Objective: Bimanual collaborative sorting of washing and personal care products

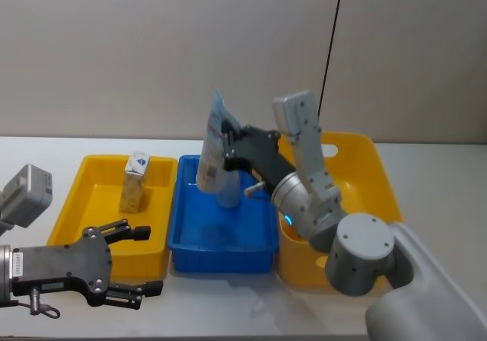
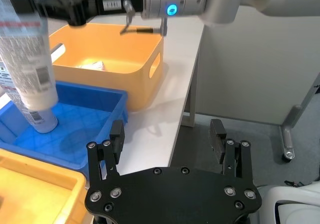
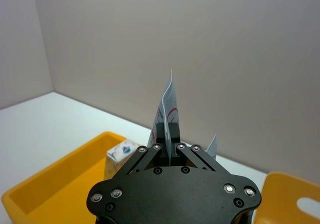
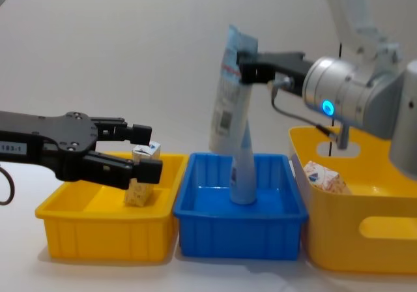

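My right gripper [image 1: 226,139] is shut on the top of a tall pale-blue pouch [image 1: 212,147] that hangs tilted over the blue bin [image 1: 221,246]. In the chest view the pouch [image 4: 227,103] sits under the gripper [image 4: 244,67], with a tapered pale-blue tube [image 4: 242,168] standing in the bin behind it. A yellowish carton [image 1: 136,181] with a blue-white top stands in the left yellow bin [image 1: 84,204]. A white box with red pattern [image 4: 324,176] lies in the right yellow bin [image 4: 365,233]. My left gripper [image 1: 125,265] is open, low at the front left.
The three bins stand side by side on the white table [image 1: 228,303]. The right yellow bin [image 1: 365,166] is deeper, with handle slots. The table's edge [image 2: 182,109] drops off right of it, in the left wrist view. A plain wall stands behind.
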Motion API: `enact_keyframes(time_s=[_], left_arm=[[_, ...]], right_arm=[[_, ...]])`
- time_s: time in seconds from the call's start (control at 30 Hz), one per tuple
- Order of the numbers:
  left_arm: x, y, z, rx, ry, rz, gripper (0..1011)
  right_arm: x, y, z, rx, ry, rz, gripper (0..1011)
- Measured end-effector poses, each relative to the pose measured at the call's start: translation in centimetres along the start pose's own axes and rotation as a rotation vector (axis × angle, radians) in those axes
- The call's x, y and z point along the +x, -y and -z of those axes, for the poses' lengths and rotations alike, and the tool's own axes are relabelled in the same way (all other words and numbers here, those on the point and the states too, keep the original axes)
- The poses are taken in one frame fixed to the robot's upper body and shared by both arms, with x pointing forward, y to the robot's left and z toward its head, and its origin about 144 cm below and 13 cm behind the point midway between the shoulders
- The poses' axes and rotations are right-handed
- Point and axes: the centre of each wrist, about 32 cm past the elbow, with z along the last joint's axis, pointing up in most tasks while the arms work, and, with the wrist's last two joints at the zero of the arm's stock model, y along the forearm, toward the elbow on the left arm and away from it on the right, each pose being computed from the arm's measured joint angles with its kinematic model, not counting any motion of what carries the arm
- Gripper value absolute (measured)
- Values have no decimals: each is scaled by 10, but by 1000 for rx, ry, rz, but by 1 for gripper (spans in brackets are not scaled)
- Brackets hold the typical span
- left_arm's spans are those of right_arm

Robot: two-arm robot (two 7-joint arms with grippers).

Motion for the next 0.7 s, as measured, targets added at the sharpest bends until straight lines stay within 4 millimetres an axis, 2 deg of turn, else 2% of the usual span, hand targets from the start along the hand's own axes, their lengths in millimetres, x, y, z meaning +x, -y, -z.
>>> enact_keyframes(time_s=[0.33, 0.7], left_arm=[[0, 0, 0, 0, 0, 0, 1001], [0, 0, 0, 0, 0, 0, 1001]], right_arm=[[14, 6, -29, 85, 30, 10, 4], [35, 22, -39, 91, 88, 59, 4]])
